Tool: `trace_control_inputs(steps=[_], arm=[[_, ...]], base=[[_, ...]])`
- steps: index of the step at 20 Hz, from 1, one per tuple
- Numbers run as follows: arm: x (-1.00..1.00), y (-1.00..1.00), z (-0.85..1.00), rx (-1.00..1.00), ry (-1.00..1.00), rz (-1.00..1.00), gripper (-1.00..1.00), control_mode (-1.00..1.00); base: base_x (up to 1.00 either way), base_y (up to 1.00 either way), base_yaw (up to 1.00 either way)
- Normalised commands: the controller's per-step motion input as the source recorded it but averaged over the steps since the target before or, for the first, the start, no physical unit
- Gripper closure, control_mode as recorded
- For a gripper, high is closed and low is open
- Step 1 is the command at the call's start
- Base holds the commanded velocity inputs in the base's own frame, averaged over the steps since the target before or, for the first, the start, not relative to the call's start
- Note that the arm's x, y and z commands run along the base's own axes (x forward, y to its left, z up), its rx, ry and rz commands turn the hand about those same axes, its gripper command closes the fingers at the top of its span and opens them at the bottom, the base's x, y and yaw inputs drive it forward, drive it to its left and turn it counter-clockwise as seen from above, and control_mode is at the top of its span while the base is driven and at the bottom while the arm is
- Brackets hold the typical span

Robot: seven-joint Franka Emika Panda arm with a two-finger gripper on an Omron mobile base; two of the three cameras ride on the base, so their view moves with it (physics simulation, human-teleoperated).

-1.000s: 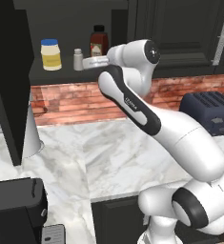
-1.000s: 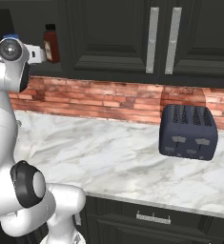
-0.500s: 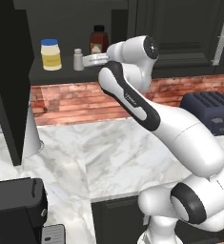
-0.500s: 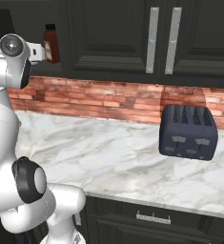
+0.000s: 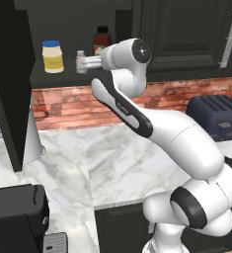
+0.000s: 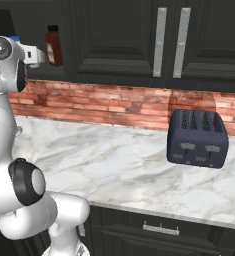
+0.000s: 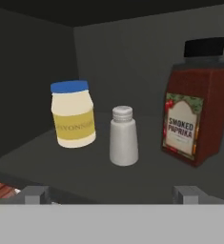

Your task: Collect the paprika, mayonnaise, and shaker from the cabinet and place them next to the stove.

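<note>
A: End effector [image 7: 108, 193]?
B: Spread wide, empty, at the cabinet [image 7: 132, 52] shelf's front edge.
A: Contents?
B: Shaker [image 7: 123, 136] straight ahead, upright; mayonnaise [image 7: 73, 113] ahead-left; paprika [image 7: 195, 104] ahead-right. All standing apart, untouched.

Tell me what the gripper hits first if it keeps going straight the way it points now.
Most likely the shaker: it stands near the middle between the open gripper tips, nearer than the mayonnaise to one side and the paprika to the other. Depth is hard to judge.
</note>
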Motion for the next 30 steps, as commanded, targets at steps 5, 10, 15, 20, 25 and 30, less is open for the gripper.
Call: trace_control_inputs(steps=[5,10,15,20,25,30], arm=[[0.15,0.17,0.0,-0.01,0.04,-0.09,-1.0,-1.0],[0.21,0.08,0.01,0.0,0.05,-0.06,-1.0,-1.0],[0.22,0.02,0.06,0.0,0.04,-0.04,-1.0,-1.0],[0.24,0.03,0.07,-0.01,0.06,-0.03,-1.0,-1.0],[0.25,0.02,0.02,0.0,0.07,-0.02,-1.0,-1.0],[0.19,0.02,0.0,0.0,0.07,-0.01,-1.0,-1.0]], base=[[0.0,0.0,0.0],[0.0,0.0,0.0],[0.0,0.0,0.0],[0.0,0.0,0.0],[0.0,0.0,0.0],[0.0,0.0,0.0]])
